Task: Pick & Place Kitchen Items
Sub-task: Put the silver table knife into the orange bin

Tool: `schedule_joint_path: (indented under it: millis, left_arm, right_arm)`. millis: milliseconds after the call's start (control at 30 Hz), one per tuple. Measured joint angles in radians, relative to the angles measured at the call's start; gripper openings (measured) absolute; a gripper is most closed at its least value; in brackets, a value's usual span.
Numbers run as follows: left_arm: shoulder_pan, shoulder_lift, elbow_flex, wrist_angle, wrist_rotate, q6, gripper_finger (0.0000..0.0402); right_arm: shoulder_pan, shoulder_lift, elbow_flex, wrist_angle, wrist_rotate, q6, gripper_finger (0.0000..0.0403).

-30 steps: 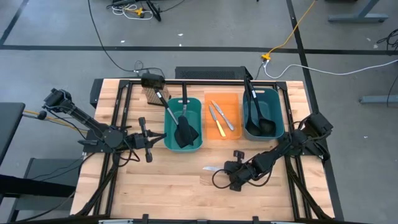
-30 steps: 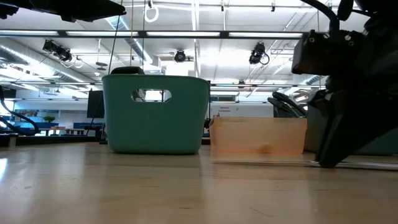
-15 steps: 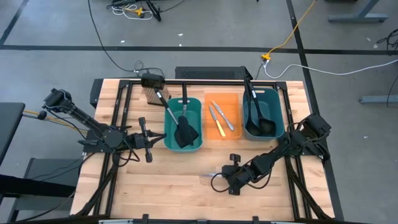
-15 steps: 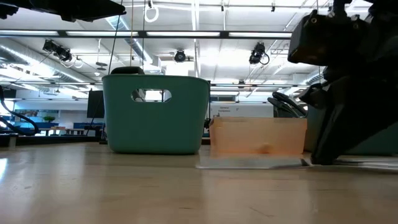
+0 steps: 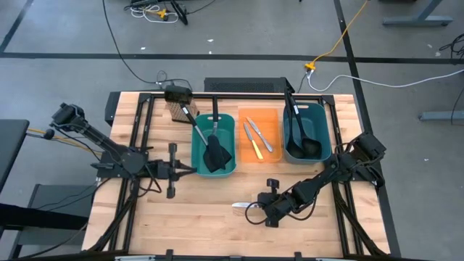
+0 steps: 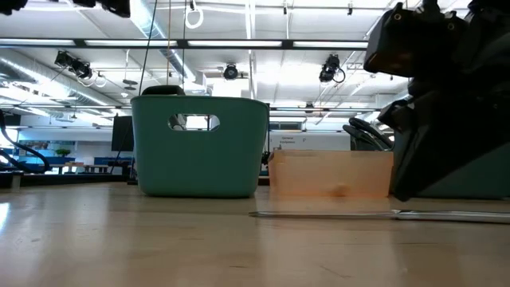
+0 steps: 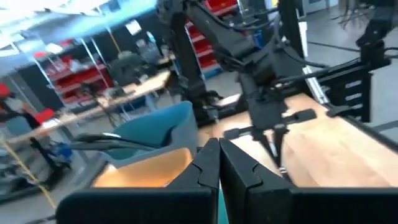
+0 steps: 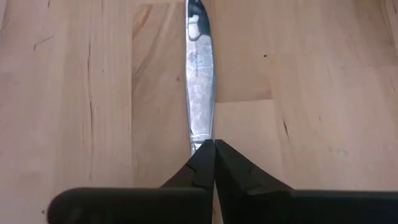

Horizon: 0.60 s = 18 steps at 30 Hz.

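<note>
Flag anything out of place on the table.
One silver knife lies flat on the bare wood in front of the bins, while the other utensils sit in the teal bins and the orange bin. The right gripper is shut and empty, just above its handle end. Nothing looks spilled or damaged.

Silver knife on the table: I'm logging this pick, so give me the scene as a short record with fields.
knife: silver knife lying flat on the wooden table, in front of the bins
right gripper: shut, empty, just above the silver knife, low at the table
left gripper: shut, empty, beside the left teal bin
orange bin: holds a yellow-handled knife and another silver knife
</note>
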Motion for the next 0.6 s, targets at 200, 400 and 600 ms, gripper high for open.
schedule_joint_path:
  millis: [200,400,600]
  left_arm:
    - [0.001,0.229,0.107,0.015,0.110,-0.072,0.0004]
    - [0.005,0.507,0.201,0.107,0.176,-0.141,0.0003]
    - [0.026,0.772,0.339,0.143,0.235,-0.262,0.0003]
  right_arm:
    - [0.001,-0.002,0.001,-0.011,0.001,0.019,0.0032]
    - [0.010,-0.002,0.001,-0.072,-0.016,0.062,0.0051]
    - [0.024,-0.003,0.002,-0.087,-0.016,0.101,0.0075]
